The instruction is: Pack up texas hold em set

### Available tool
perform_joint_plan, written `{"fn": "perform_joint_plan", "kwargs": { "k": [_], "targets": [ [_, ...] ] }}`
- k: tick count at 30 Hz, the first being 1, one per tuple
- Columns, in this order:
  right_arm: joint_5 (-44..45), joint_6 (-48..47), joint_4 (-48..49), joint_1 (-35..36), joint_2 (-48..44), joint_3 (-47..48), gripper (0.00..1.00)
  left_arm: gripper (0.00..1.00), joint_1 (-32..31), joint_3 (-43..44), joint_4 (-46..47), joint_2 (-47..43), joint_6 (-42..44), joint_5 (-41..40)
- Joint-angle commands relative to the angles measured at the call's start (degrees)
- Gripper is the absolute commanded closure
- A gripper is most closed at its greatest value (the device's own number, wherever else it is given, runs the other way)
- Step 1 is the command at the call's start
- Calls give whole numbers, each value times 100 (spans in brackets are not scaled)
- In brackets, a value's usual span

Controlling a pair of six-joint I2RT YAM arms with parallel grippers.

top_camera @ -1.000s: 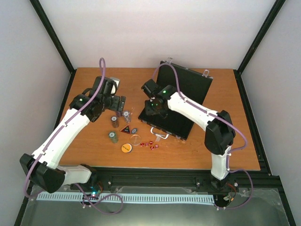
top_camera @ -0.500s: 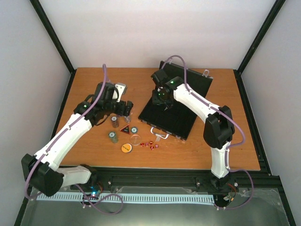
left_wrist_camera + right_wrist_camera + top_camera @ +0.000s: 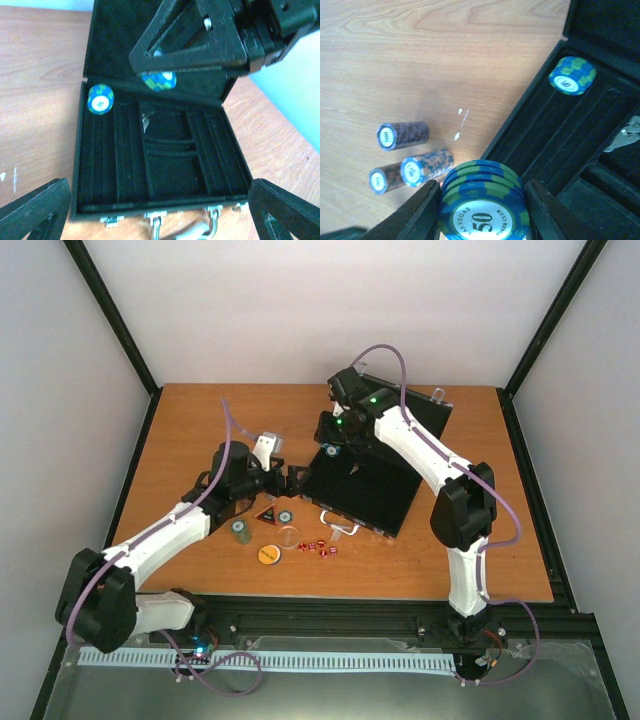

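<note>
**Texas hold em set: a chip stack held over the open case**

The black case (image 3: 365, 485) lies open on the right half of the table (image 3: 180, 420), lid propped back on the far side, clasps and handle facing near. One blue-green chip stack (image 3: 100, 98) already sits on its side in the leftmost groove of the tray, at its far end. The right gripper (image 3: 482, 197) is clamped on another blue-green stack marked 50 (image 3: 485, 222), held above that same far-left corner. The left gripper (image 3: 292, 480) hovers at the case's left edge, fingers spread wide with nothing between them.

Left of the case, loose pieces lie on the wood: three chip stacks (image 3: 402, 135) standing upright, the red-black triangle (image 3: 268, 515), the orange disc (image 3: 267, 554) and the red dice (image 3: 320, 547).

The step in hand looks like filling the chip grooves. Next, the held stack should come down with its axis along a groove, near the seated one, before the fingers part. Released crooked, the chips would likely fan out.
</note>
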Motion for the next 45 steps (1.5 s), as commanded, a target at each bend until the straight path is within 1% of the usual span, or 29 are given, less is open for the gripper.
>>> {"fn": "perform_joint_plan", "kwargs": {
  "k": [1, 3, 8, 15, 21, 26, 32, 36, 40, 45],
  "targets": [
    [-709, 273, 144, -1, 22, 182, 97, 0, -24, -209, 2310, 270, -574, 101],
    [-842, 319, 162, -2, 6, 165, 97, 0, -31, -207, 2757, 453, -639, 37],
    [-965, 318, 181, -1, -40, 169, 97, 0, -185, -114, 3493, 916, -634, -141],
    [-1132, 330, 206, -10, -79, 228, 97, 0, -457, -30, 3987, 1410, -717, -473],
    [-1244, 260, 130, -22, -108, 243, 97, 0, -498, 68, 4096, 1641, -764, -787],
    [-1292, 206, 86, -86, -180, 250, 97, 0, -490, -12, 4300, 1753, -846, -1072],
    [-1361, 125, 15, -114, -279, 223, 97, 0, -494, -148, 5151, 2033, -1047, -1213],
    [-1454, 131, 9, -145, -336, 233, 97, 0, -490, -38, 5328, 2260, -1134, -1201],
    [-1532, 180, -12, -197, -405, 265, 97, 0, -490, -25, 5700, 2435, -1269, -1281],
    [-1598, 216, -69, -254, -526, 242, 97, 0, -483, 94, 5825, 2608, -1261, -1371]
  ]
}}
